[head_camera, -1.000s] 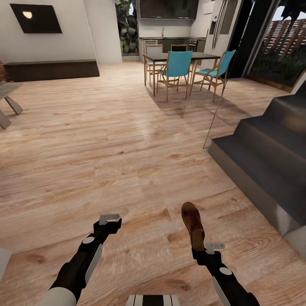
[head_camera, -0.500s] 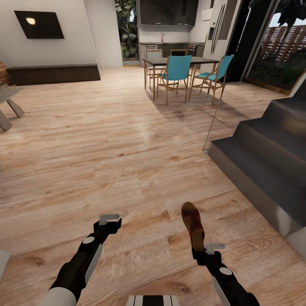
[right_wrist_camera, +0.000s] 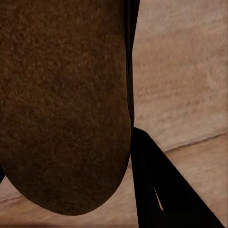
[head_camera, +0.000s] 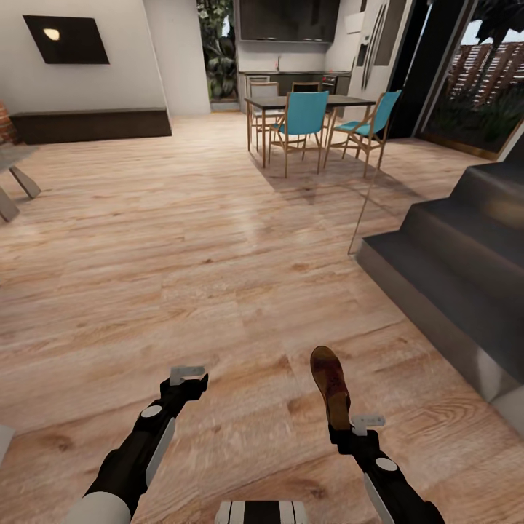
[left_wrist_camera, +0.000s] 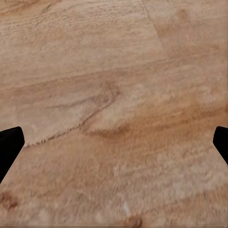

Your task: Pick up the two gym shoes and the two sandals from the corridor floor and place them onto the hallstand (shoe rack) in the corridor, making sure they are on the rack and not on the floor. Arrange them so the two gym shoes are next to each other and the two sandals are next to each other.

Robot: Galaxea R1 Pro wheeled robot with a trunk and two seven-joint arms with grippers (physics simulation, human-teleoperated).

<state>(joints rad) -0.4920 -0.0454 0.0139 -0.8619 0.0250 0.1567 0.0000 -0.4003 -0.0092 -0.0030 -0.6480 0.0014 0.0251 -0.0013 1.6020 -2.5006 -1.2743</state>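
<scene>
Fingers of right gripper (head_camera: 342, 429) are clamping one brown sandal (head_camera: 331, 386), toe pointing away, above the wooden floor (head_camera: 182, 240). Left gripper (head_camera: 188, 378) is hovering beside it, spread wide, carrying nothing.

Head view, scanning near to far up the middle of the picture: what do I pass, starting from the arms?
Right gripper shut on the brown sandal → bare wood plank floor → teal dining chairs at the dark table → kitchen counter at the back wall.
</scene>
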